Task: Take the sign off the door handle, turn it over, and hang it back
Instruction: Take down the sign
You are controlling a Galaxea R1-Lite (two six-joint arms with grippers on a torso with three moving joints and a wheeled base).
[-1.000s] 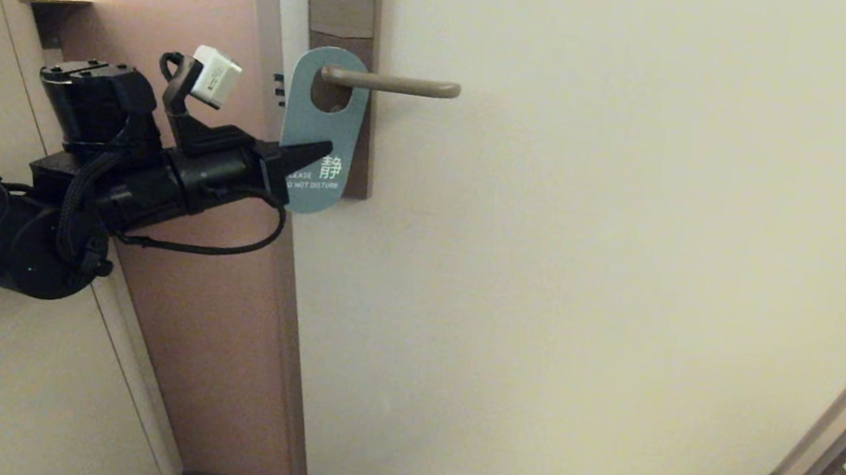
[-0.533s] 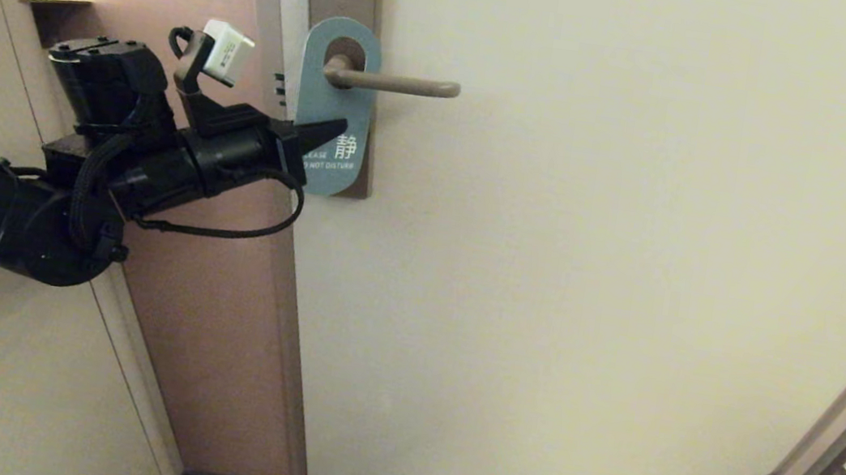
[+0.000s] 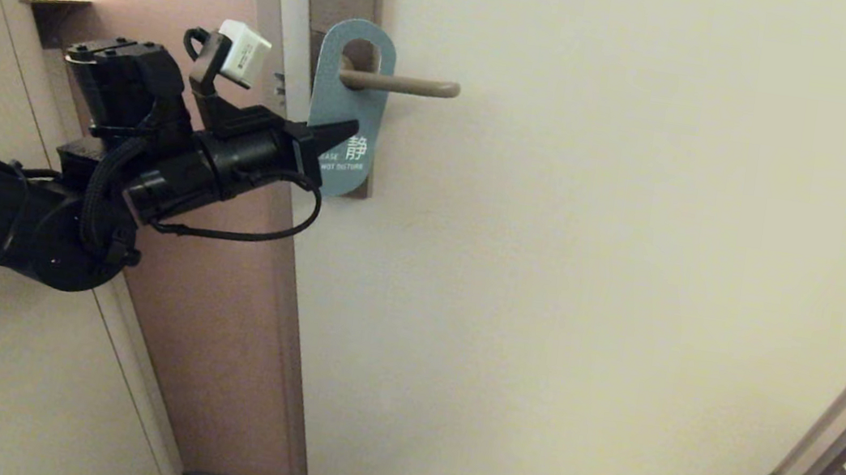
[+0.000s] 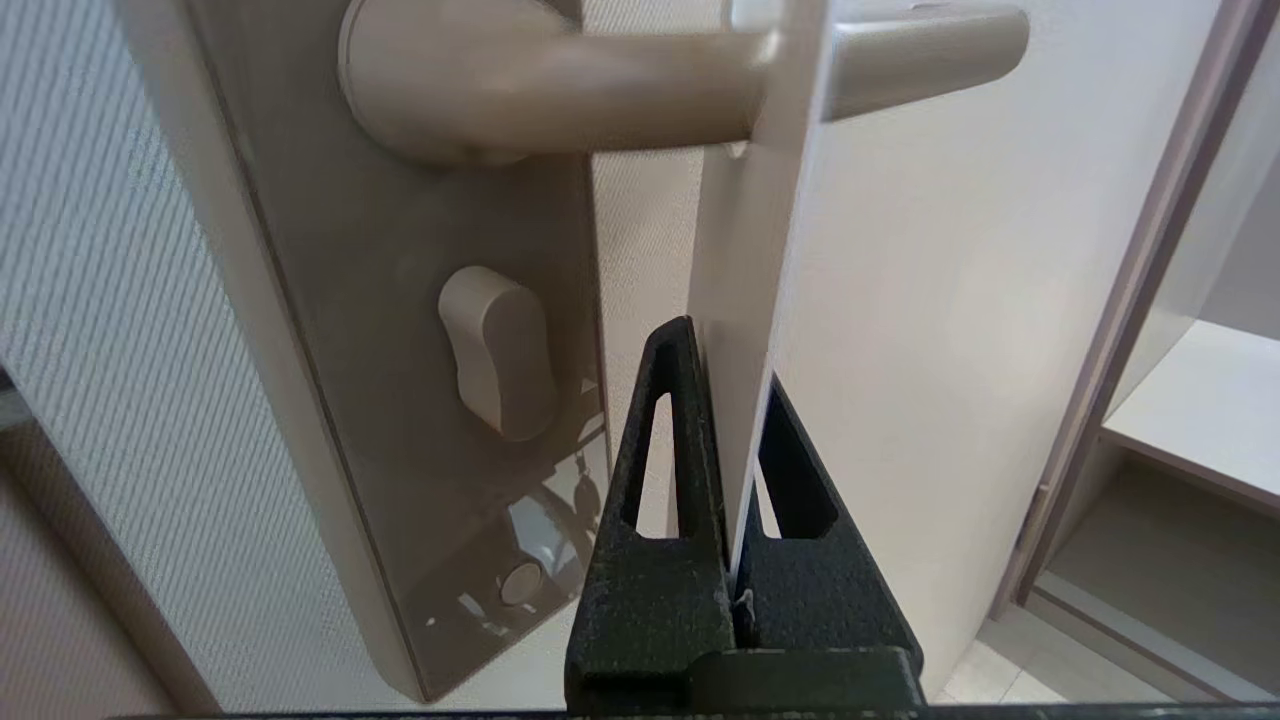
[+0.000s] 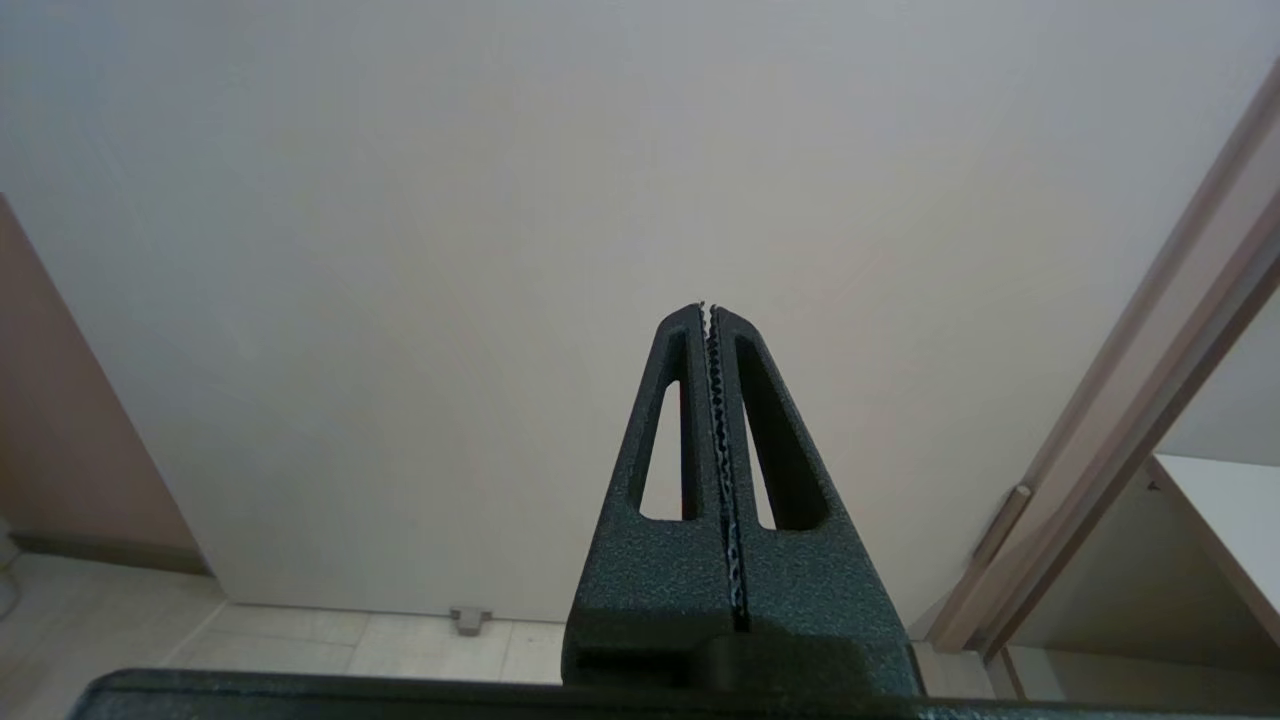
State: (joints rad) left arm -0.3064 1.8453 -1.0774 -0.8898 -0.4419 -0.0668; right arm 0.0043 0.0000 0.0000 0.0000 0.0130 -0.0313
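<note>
Blue card, white lettering facing out: the sign [image 3: 349,109] hangs with its oval hole around the door handle [image 3: 398,85], close to the tall plate [image 4: 400,400] at the lever's root, near the door's left edge. The left gripper [image 3: 338,136] reaches in from the left and its jaws are clamped on the lower part of the sign (the left wrist view shows the card edge-on, pinched between the two fingers [image 4: 665,450]). In that view the card runs up from the fingers and the lever passes through it, so the sign is not yet free of the handle.

The step in hand, as I judge it, is drawing the sign off. To do it well, the hole should travel along the lever toward its rounded tip on the right, with the card kept roughly square to the lever so the hole's rim does not snag. A thin card held only at its lower end will likely flex, so a slow, even slide suits it better than a tug, and the grip should hold firm enough that the card does not pivot between the fingers.

The right gripper [image 5: 712,310] is parked away from the handle, jaws together and holding nothing, facing the plain door [image 5: 500,200].
</note>
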